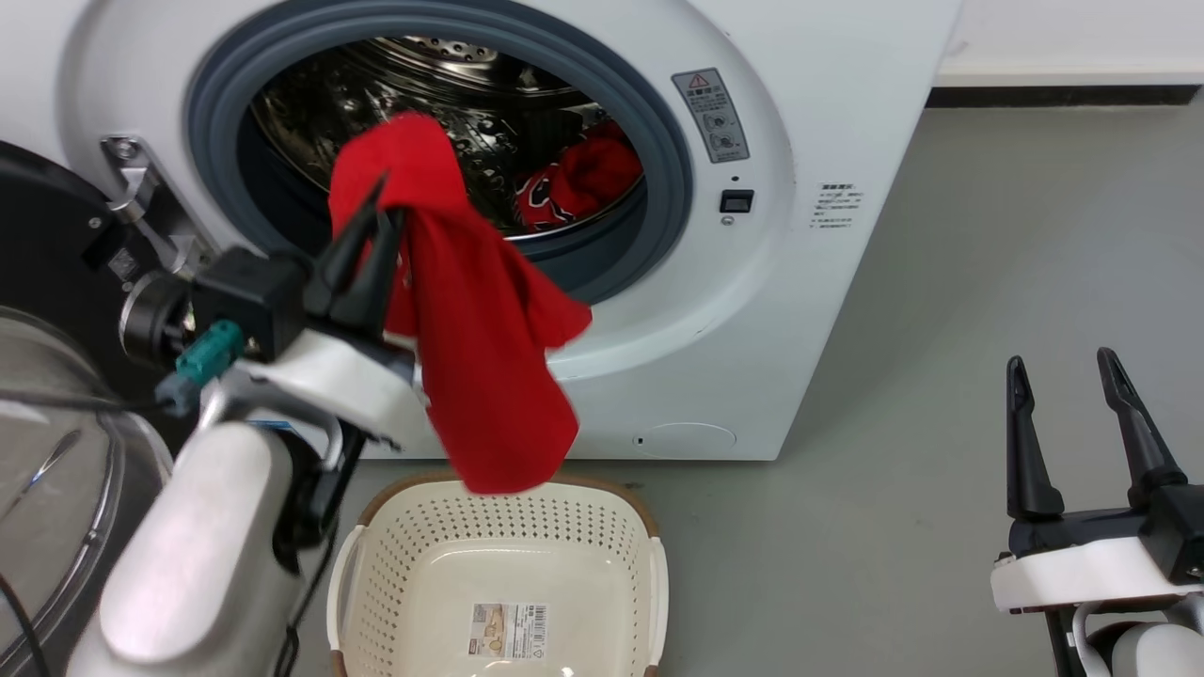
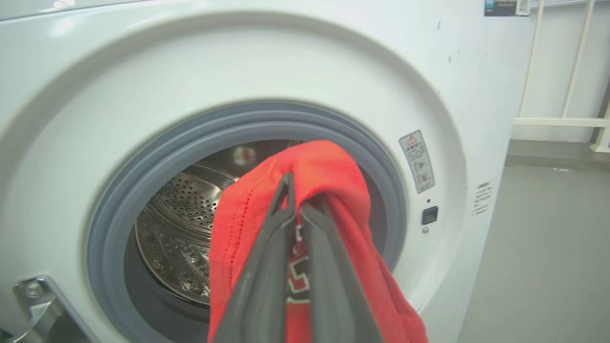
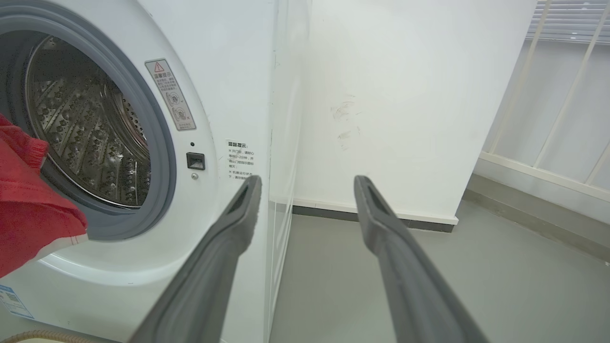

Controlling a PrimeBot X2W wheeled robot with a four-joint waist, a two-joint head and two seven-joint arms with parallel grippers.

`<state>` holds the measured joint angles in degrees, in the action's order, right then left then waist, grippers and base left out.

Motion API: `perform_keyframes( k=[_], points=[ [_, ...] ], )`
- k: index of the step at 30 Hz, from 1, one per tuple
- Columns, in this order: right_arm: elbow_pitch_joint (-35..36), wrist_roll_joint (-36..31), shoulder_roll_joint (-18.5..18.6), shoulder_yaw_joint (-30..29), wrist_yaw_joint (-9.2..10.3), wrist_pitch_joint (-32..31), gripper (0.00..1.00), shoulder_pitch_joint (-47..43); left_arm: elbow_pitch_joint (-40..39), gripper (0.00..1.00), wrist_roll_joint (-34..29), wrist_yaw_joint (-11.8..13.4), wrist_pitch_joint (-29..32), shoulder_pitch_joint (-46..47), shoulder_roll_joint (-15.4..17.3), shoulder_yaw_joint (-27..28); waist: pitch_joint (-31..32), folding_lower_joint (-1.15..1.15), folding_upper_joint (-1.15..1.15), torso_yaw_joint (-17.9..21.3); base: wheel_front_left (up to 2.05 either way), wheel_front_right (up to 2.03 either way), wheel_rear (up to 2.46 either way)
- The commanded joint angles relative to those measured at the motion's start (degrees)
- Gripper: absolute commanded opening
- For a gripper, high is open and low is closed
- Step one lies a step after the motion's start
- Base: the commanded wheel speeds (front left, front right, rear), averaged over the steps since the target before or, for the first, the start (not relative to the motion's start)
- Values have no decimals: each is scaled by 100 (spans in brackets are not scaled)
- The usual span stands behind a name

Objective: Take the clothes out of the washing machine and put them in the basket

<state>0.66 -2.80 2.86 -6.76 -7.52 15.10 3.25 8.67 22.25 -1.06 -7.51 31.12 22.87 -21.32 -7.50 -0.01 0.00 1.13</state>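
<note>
- Nearest, at the lower left: pale left forearm (image 1: 188, 555), angled up toward the machine to carry the load out and over.
- Just beyond, basket (image 1: 395, 564) sitting on the grey floor (image 1: 941, 376) right in front of the machine, cream and perforated, holding nothing but a label (image 1: 509, 630) on its bottom. Looks placed to catch a straight drop from the porthole.
- Off at the lower right, right gripper (image 1: 1060, 359), fingers spread wide with nothing between them, well apart from the clothes, seemingly waiting clear so as not to crowd the working arm.
- Up a level, left gripper (image 1: 390, 199), clenched on a red garment (image 1: 489, 376). Pinched near its top fold, hence draping long and loose over the fingers, lower hem dangling at the basket's far rim; touching or not, hard to tell. Black-and-white lettering peeking between the fingers in the left wrist view.
- Judging the step: this piece out of the machine, lowering and letting go not yet done. Worth drawing it nearer first, with the hem closer to the rim than to the middle.
- Behind, white washing machine (image 1: 828, 188), glass door (image 1: 56, 489) open at the left, grey gasket (image 1: 670, 141) ringing the porthole.
- Deepest in, steel drum (image 1: 442, 85), with a second red garment (image 1: 588, 179) bunched low on the right, white-and-black print showing. At least one more trip needed.
</note>
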Motion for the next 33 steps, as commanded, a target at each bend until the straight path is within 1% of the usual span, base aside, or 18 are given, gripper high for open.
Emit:
perform_keyframes(
  k=[1, 2, 5, 7, 10, 13, 15, 16, 22, 23, 25, 33],
  points=[
    [-9, -21, 4, -12, 6, 10, 100, -63, -447, 0, 156, 67, 252, -381, 52, 13, 38, 1, 0, -88, 0, 0, 0],
    [-9, -21, 4, -12, 6, 10, 100, -63, -447, 0, 156, 67, 252, -381, 52, 13, 38, 1, 0, -88, 0, 0, 0],
    [-4, -17, 4, 5, 6, 10, 100, -56, -1005, 0, 289, 152, 638, -843, 182, -38, -12, 1, 0, -137, 0, 0, 0],
    [16, -18, 5, 32, 6, 10, 100, -9, -1193, 0, 374, 213, 810, -1104, 240, -45, -88, 1, 0, -147, 0, 0, 0],
    [30, -33, 4, 72, 6, 10, 100, 50, -1215, 0, 439, 227, 1039, -1379, 330, -118, -217, 1, 0, -134, 0, 0, 0],
    [51, -65, 4, 89, 6, 10, 100, 121, -1049, 0, 490, 226, 1231, -1545, 382, -195, -406, 1, 0, -100, 0, 0, 0],
    [75, -85, 4, 96, 6, 10, 100, 180, -857, 0, 378, 265, 1327, -1560, 472, -254, -575, 1, 0, -66, 0, 0, 0],
    [77, -97, 4, 90, 6, 10, 100, 201, -765, 0, 406, 275, 1351, -1555, 427, -275, -668, 1, 0, -47, 0, 0, 0],
    [158, -161, 3, 33, 6, 10, 100, 376, 118, 0, 304, 109, 1450, -1332, 317, -555, -1286, 1, 0, 45, 0, 0, 0],
    [174, -169, 4, 27, 6, 10, 100, 423, 302, 0, 275, 75, 1422, -1281, 284, -600, -1388, 1, 0, 63, 0, 0, 0],
    [223, -174, 3, 78, 6, 11, 100, 541, 705, 0, 141, 63, 1354, -1172, 322, -682, -1634, 1, 0, 147, 0, 0, 0],
    [426, -206, 3, 134, 6, 10, 100, 845, 2483, 0, -38, -88, 887, -544, 79, -828, -2532, 1, 0, 361, 0, 0, 0]
  ],
)
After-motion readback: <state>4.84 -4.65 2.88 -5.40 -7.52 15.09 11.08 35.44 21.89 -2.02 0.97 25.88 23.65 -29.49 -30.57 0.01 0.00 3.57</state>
